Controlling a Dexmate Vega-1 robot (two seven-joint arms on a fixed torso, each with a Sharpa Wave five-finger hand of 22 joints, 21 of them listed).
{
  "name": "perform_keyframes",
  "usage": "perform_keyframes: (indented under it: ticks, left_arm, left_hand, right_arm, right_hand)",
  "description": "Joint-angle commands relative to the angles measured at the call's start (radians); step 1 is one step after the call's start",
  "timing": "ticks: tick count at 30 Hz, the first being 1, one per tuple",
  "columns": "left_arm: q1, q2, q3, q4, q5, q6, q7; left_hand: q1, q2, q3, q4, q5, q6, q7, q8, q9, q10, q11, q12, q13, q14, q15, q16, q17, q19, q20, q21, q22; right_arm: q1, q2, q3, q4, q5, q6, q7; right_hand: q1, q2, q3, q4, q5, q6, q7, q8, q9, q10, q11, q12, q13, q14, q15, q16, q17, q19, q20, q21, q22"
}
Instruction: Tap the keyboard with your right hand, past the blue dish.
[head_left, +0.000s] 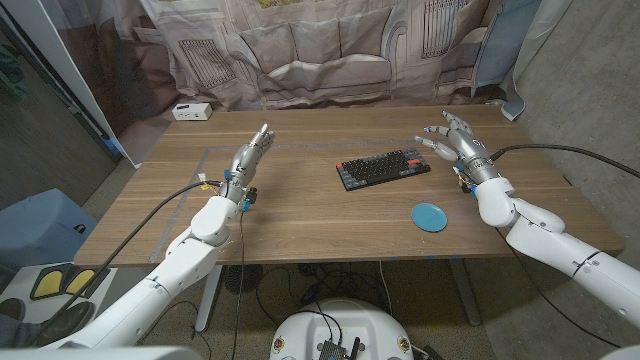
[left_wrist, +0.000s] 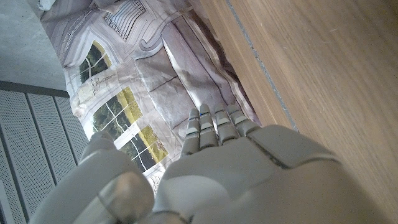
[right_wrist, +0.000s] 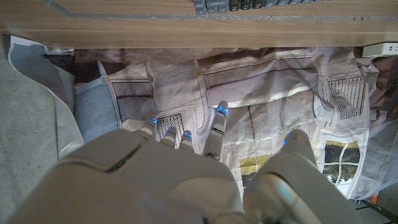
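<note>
1. The right robot hand (head_left: 455, 138) hovered with fingers spread, holding nothing, just at the keyboard's (head_left: 383, 169) three o'clock.
2. The blue dish (head_left: 430, 216) lay at the keyboard's five o'clock on the counter (head_left: 300, 215).
3. The left robot hand (head_left: 250, 155) stood spread, empty.

you have the keyboard (head_left: 384, 168) near the middle of the table (head_left: 300, 215), set at a slant. the dish (head_left: 430, 216) lies nearer you and to the right of it, apart from it. your right hand (head_left: 457, 143) is just right of the keyboard's far end, beyond the dish. your left hand (head_left: 248, 158) is well left of the keyboard. a small box (head_left: 191, 111) sits at the far left corner.
</note>
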Motion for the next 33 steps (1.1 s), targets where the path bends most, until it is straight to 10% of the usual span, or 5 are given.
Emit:
perform_keyframes:
  ticks: [1,33]
  left_arm:
    - [-0.008,-0.01,0.01,0.015,0.0,-0.008,-0.011]
    - [-0.042,-0.02,0.028,0.02,0.012,0.005,-0.016]
  left_hand:
    - [0.002,0.001,-0.002,-0.006,0.0,0.008,-0.002,0.0,0.002,0.011,0.006,0.005,0.004,0.011,-0.003,0.003,0.005,0.008,0.0,-0.002,0.003]
    - [0.003,0.004,-0.003,-0.009,-0.001,0.022,0.002,-0.003,0.002,0.015,0.003,0.001,0.004,0.015,-0.001,-0.002,0.005,0.012,0.001,-0.01,0.003]
  right_arm:
    - [0.01,-0.011,-0.022,-0.025,-0.04,-0.063,0.0]
    - [0.09,-0.032,-0.102,-0.047,-0.082,-0.185,0.151]
  right_hand:
    - [-0.007,0.002,0.001,0.006,0.002,0.005,-0.005,-0.002,0.0,-0.015,0.001,0.003,0.001,-0.152,-0.009,0.001,0.005,-0.092,-0.011,0.004,0.003]
    - [-0.007,0.021,0.008,0.005,-0.001,0.031,0.004,0.0,0.002,-0.042,0.006,0.012,0.002,-0.16,-0.001,0.011,0.003,-0.107,-0.018,0.018,0.004]
